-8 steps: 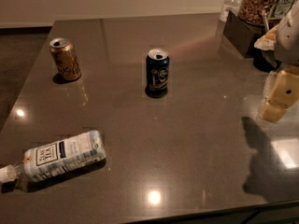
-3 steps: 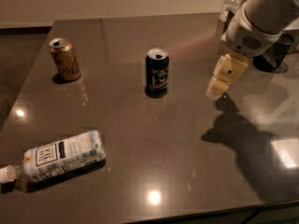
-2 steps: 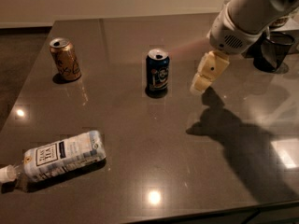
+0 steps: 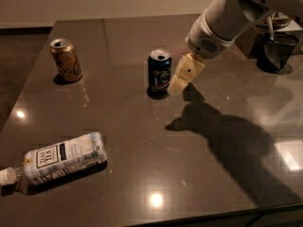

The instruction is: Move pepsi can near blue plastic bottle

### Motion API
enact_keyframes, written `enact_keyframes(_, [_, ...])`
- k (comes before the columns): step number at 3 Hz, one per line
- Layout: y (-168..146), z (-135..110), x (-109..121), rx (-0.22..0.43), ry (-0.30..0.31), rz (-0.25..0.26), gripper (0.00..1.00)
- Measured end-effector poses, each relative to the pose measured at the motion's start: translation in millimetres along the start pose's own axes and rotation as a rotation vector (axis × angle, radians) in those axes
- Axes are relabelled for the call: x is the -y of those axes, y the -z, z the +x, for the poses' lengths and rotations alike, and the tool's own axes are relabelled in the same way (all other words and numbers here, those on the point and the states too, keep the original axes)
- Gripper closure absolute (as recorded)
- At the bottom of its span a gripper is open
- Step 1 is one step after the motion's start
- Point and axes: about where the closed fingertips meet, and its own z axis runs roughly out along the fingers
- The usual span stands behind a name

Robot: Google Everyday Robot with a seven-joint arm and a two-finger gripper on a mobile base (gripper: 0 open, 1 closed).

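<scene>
The pepsi can (image 4: 159, 73), dark blue with a silver top, stands upright near the middle of the dark table (image 4: 142, 141). My gripper (image 4: 182, 79) hangs from the white arm just to the right of the can, close beside it and a little above the tabletop. The blue plastic bottle (image 4: 57, 161), clear with a pale label and a white cap, lies on its side at the front left of the table, cap pointing left. The can and the bottle are far apart.
A gold can (image 4: 66, 60) stands upright at the back left. A dark mesh basket (image 4: 275, 51) and other items sit at the back right. The table's front edge runs along the bottom of the view.
The arm has swung in from the right edge of the table toward the left, bringing my gripper right beside the pepsi can. The can, bottle and gold can have not moved.
</scene>
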Motion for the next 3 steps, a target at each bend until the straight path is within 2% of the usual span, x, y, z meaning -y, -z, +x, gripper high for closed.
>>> enact_keyframes(2, [-25, -23, -2, 0.046, 0.008, -0.038, 0.0])
enact_keyframes(3, [-35, -28, 3, 0.058, 0.011, -0.041, 0.0])
